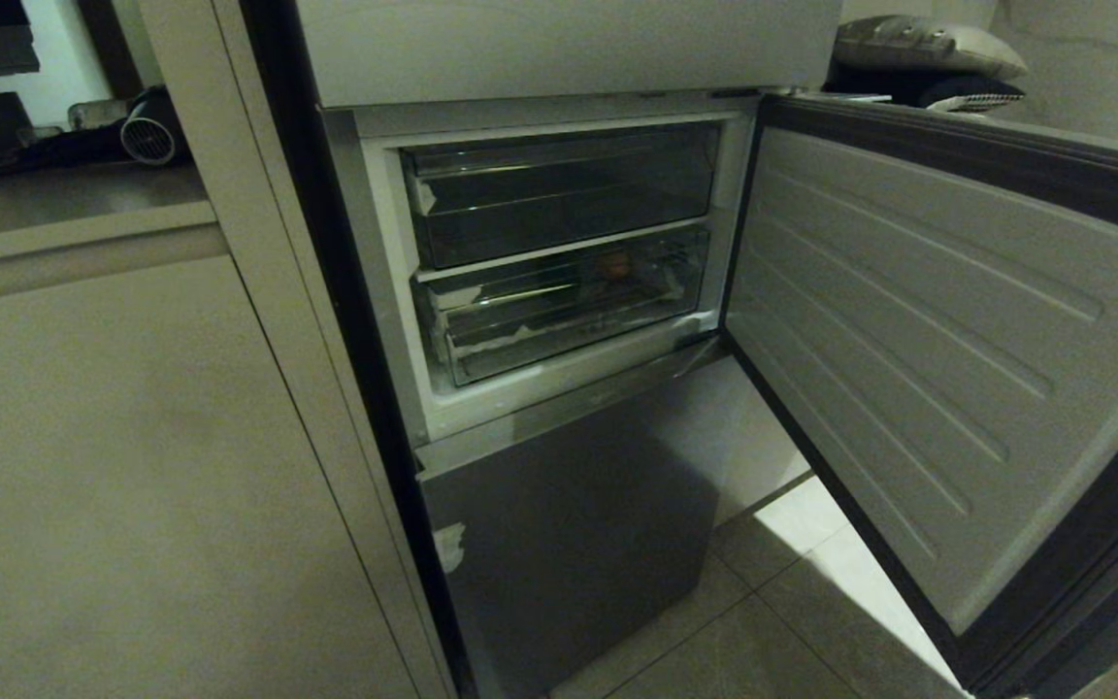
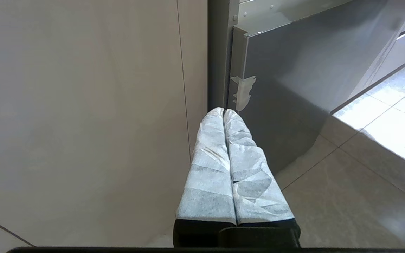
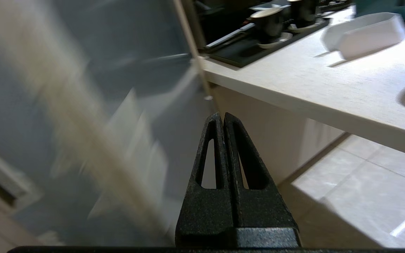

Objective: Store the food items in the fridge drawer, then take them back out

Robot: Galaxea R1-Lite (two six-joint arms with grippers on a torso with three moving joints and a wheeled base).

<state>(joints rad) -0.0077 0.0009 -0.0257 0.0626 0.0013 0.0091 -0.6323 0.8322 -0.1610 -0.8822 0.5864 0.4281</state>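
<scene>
The right gripper is seen with its black fingers pressed together on nothing, held in the air near a pale countertop. The left gripper, wrapped in white, is likewise closed and empty, pointed low at the grey lower fridge door. Neither arm is seen in the head view. The orange-brown ball is seen inside the fridge drawer, the lower clear bin, which is pushed in. The fridge door is swung open.
</scene>
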